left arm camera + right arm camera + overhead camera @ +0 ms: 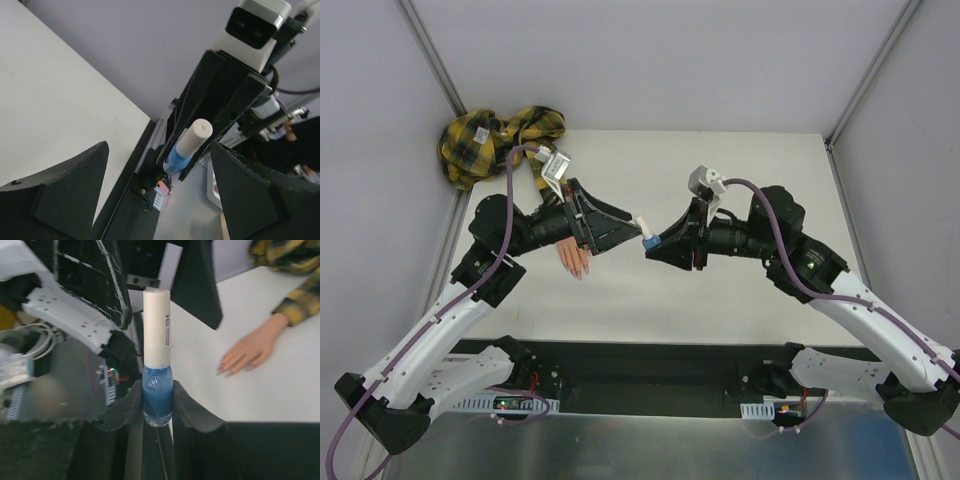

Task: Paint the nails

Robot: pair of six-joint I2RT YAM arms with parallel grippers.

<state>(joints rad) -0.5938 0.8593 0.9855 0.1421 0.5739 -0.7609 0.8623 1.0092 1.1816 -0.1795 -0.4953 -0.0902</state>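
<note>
The fingers of the right gripper looked like matt black plastic, faintly grainy; between them the bottle was glossy blue, glass or clear plastic; its cap was smooth, matt, off-white; beyond those fingers the mannequin hand had a smooth, dull skin-toned surface, the nails slightly shinier; its sleeve was woven plaid cloth; the table was matt white; the left gripper had fingers of the same matt black plastic.

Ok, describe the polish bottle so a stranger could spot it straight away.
Over the middle of the white table, find the right gripper. Its jaws pinch the bottle: small and blue with a tall white cap, the only blue thing there.
</note>
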